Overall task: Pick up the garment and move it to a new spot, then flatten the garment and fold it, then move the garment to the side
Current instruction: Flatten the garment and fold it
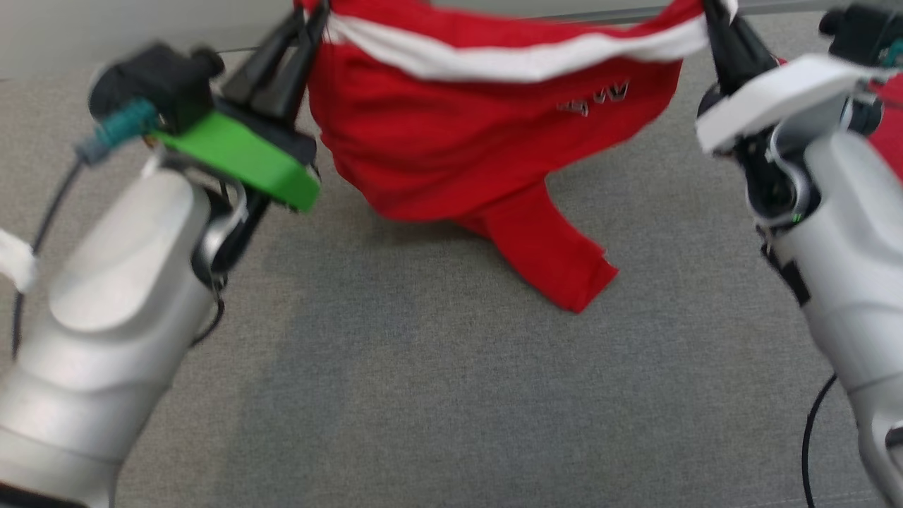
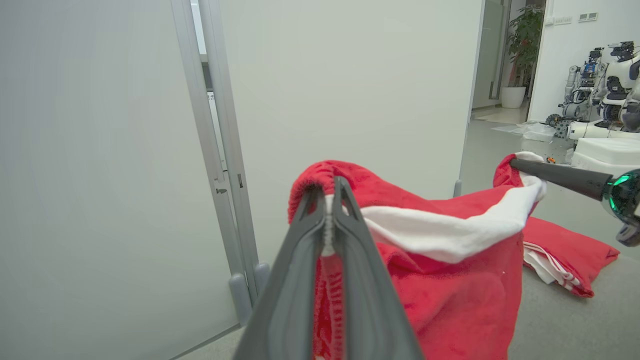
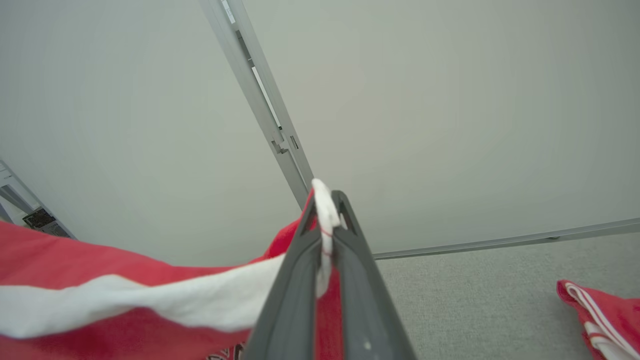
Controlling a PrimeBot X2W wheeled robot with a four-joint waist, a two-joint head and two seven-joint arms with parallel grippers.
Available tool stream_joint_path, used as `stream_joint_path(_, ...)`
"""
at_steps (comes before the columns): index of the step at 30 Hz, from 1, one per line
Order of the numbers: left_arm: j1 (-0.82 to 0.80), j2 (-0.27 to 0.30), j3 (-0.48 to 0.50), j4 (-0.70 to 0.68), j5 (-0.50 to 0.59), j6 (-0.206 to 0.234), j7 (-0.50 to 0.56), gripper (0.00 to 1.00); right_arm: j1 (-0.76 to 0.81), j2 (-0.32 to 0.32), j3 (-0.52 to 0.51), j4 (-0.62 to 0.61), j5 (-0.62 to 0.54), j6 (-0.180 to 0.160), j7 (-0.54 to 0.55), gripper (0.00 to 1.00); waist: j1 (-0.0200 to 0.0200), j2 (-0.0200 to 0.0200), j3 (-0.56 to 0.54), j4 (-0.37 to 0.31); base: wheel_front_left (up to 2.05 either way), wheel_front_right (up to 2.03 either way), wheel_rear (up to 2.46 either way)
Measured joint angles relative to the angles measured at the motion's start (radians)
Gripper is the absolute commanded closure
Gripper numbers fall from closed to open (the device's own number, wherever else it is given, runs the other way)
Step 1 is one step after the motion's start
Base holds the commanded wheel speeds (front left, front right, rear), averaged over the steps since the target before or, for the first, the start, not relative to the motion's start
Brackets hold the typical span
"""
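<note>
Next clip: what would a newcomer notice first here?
A red garment with a white band hangs stretched between both grippers at the top of the head view, one end trailing onto the grey surface. The left gripper and right gripper each pinch the band. Another red cloth lies on the surface to the right.

Robotics laboratory: pale grey-white partition panels (image 2: 350,75) in aluminium frames (image 2: 217,150), grey woven work surface (image 1: 423,395), several white-and-black robots (image 2: 612,75) parked beyond, tall green potted plant (image 2: 522,45) by a doorway.
</note>
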Motion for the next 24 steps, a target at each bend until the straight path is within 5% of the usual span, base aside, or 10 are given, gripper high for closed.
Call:
stream_joint_path(13,-0.654,-0.012,0.051,0.261,-0.174,-0.011,0.053,1.0,-0.688,0.065,-0.113,0.286,0.022,0.0,0.099,1.0,0.0002,0.0,0.203,-0.027,0.0,0.0,0.0)
stream_joint_path(24,-0.746,-0.001,-0.084,0.332,-0.282,-0.011,0.005,1.0,-0.795,0.12,-0.122,0.459,0.026,0.0,0.051,1.0,0.0002,0.0,0.242,-0.076,0.0,0.0,0.0)
